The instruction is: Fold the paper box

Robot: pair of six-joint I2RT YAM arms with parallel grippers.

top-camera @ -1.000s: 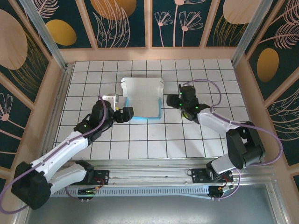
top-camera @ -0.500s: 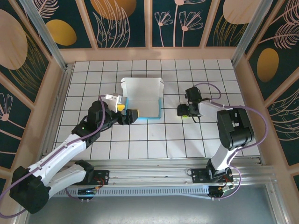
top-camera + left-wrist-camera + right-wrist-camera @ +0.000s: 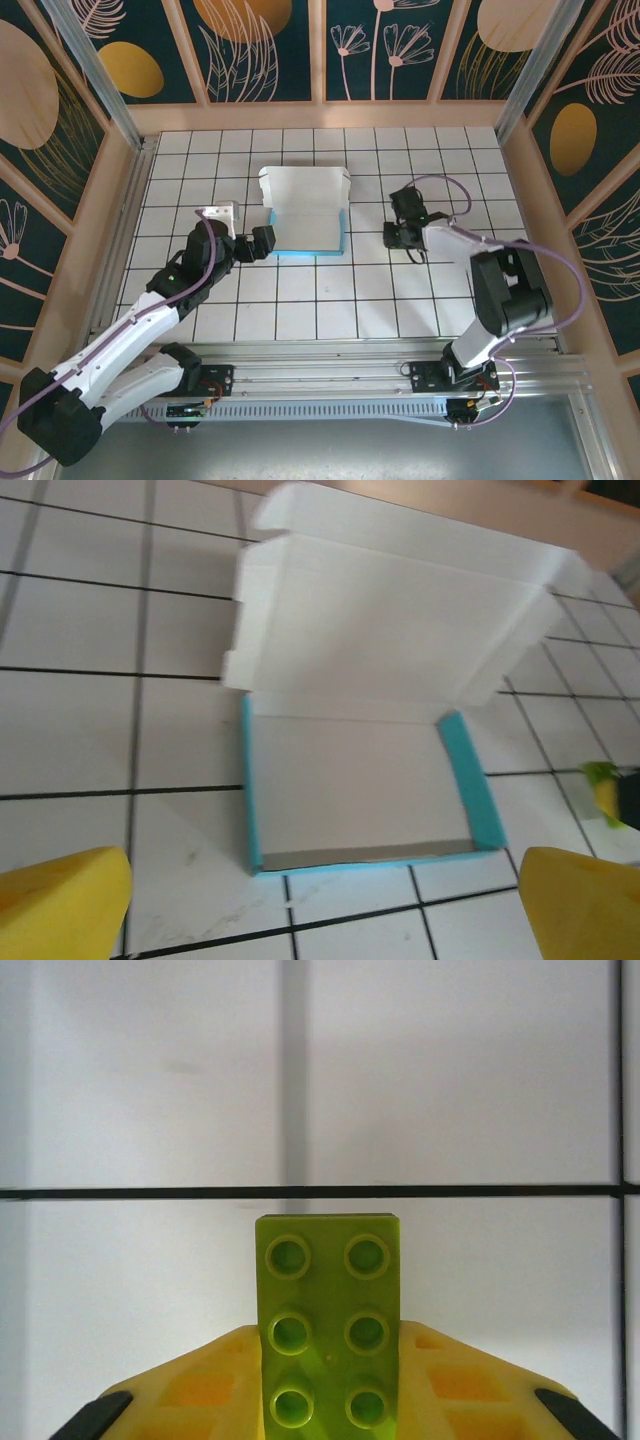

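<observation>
The right hand has been lowered slightly and is now clamped on a green studded brick. The left hand is held wide apart beside the paper box, which is set on the tiled bench, lid raised.

Green block's near end cut off by bottom edge.
</observation>
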